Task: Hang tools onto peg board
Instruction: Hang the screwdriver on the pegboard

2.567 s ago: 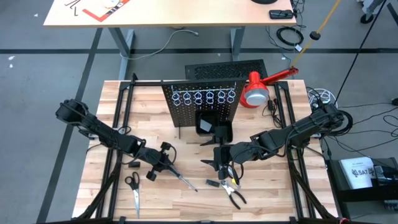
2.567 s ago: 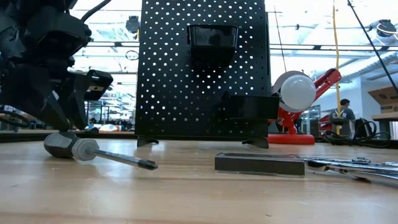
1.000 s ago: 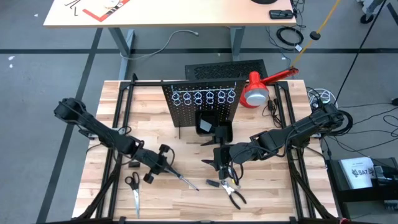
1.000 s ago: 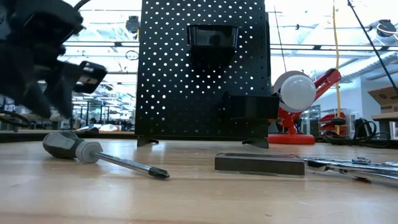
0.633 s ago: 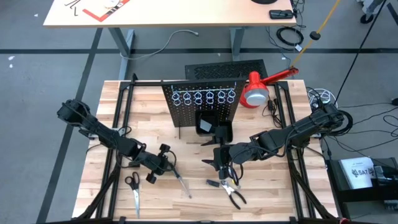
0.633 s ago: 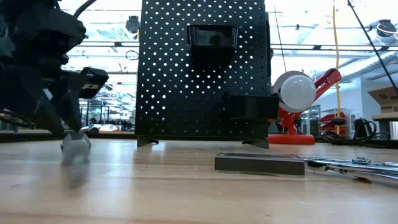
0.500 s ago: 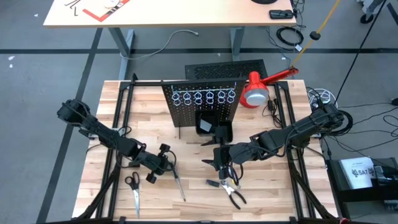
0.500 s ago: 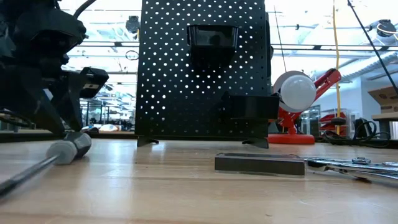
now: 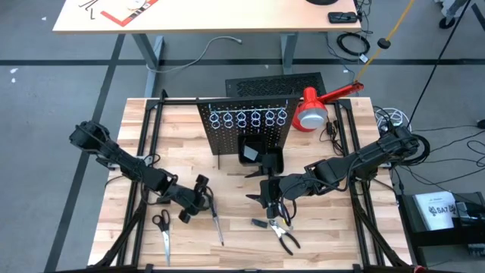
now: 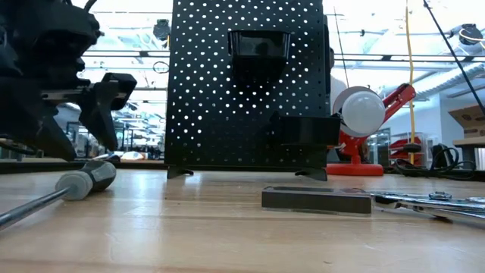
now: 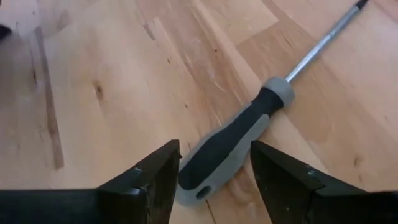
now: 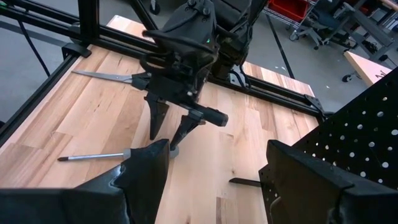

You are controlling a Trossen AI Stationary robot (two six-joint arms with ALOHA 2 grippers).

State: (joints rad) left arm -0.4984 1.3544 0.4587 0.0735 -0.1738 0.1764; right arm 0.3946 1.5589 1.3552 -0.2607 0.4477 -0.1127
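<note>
While the right pincer (image 9: 267, 199) waits spread near the pliers (image 9: 284, 235), the left pincer (image 9: 203, 199), nearer and spread, straddles the handle of the screwdriver (image 11: 249, 134), which lies flat on the surface (image 9: 326, 235), its shaft pointing away from the peg board (image 9: 246, 125).

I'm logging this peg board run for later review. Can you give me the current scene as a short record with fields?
left gripper: open, fingers either side of the screwdriver handle, not closed on it
screwdriver: lying flat on the table, shaft pointing to the front edge
right gripper: open, waiting high over the table centre
peg board: upright, its rings hold no tools
pliers: flat on the table, below the right gripper
scissors: flat on the table, front left
</note>
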